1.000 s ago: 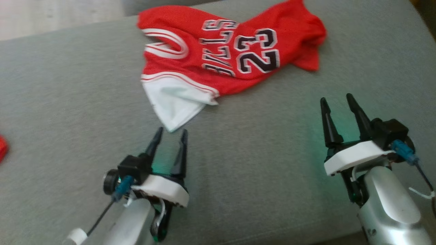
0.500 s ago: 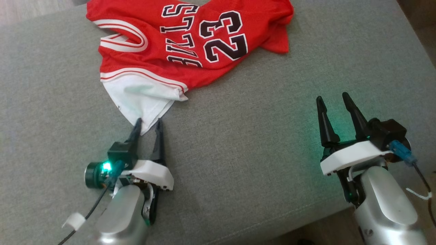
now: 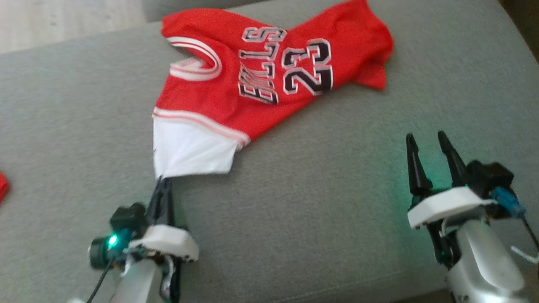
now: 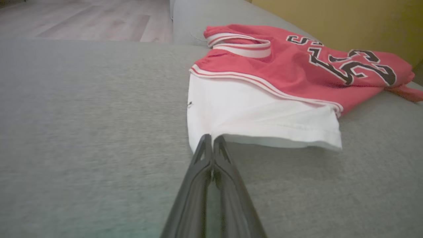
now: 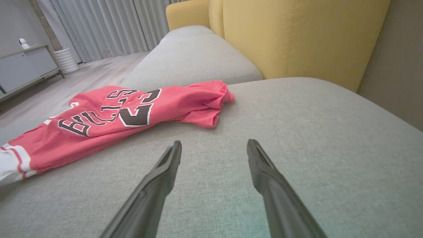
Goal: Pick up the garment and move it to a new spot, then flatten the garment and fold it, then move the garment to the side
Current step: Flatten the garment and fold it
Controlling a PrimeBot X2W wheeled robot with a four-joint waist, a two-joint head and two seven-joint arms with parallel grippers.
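The garment (image 3: 252,84) is a red basketball jersey with black "23" lettering and a white sleeve, lying crumpled on the grey sofa seat (image 3: 316,189). My left gripper (image 3: 162,183) is shut on the near corner of the white sleeve (image 3: 189,151), which is drawn taut toward it. In the left wrist view the two fingers (image 4: 198,165) press together at the sleeve hem of the garment (image 4: 264,109). Off to the right, my right gripper (image 3: 427,141) stands open over bare cushion, apart from the garment (image 5: 115,115); its fingertips (image 5: 176,147) have nothing between them.
A yellow sofa back (image 5: 297,36) rises behind the seat, and a second grey cushion (image 5: 191,56) lies beyond the jersey. Part of a red item (image 3: 2,185) shows at the head view's left edge. The front edge of the seat runs close under both arms.
My left gripper has gone from open to shut on the white sleeve corner and pulled it toward me, stretching the sleeve out. The head camera has shifted. The right gripper stays open.
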